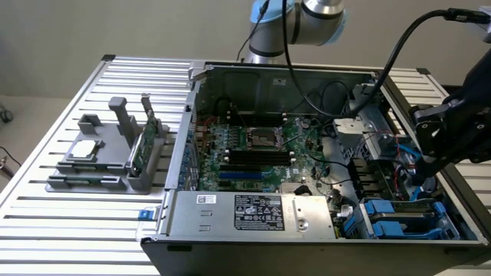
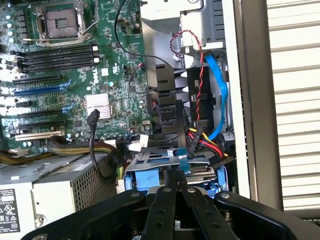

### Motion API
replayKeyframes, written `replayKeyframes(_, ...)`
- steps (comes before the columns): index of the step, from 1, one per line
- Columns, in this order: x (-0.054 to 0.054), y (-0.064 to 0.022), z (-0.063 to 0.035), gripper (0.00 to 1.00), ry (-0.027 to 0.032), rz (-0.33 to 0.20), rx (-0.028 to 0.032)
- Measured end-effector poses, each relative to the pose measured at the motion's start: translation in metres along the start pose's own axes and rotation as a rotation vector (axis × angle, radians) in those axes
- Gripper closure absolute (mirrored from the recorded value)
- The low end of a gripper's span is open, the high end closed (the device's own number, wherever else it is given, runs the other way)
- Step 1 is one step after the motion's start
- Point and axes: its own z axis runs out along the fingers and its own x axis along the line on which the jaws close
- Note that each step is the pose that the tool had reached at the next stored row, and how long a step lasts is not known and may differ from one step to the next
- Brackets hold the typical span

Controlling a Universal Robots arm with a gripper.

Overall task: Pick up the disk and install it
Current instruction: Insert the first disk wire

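A plain, dull beige wall (image 1: 153, 29) runs behind everything, bare and evenly lit. In front of it stands the table (image 1: 84, 218), its top made of long ribbed metal slats (image 2: 295, 75) in pale silver with dark grooves between them. Light glares white off the slats at the exterior view's left. Past the table's edge at the exterior view's left lies a pale floor (image 1: 23, 135).

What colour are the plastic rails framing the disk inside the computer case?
The rails are blue, clearest in the exterior view.
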Motion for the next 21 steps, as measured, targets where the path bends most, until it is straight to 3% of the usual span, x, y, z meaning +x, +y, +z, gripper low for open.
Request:
replayKeyframes(5, 0.0003, 0.0003, -0.0075, 0.89, -0.0027, 0.063, -0.0024)
replayKeyframes(11, 0.0002, 0.0003, -0.0077, 0.89, -0.0061, 0.144, -0.0048)
replayKeyframes(21, -0.0042, 0.0009, -0.0075, 0.89, -0.0096, 0.225, -0.0076)
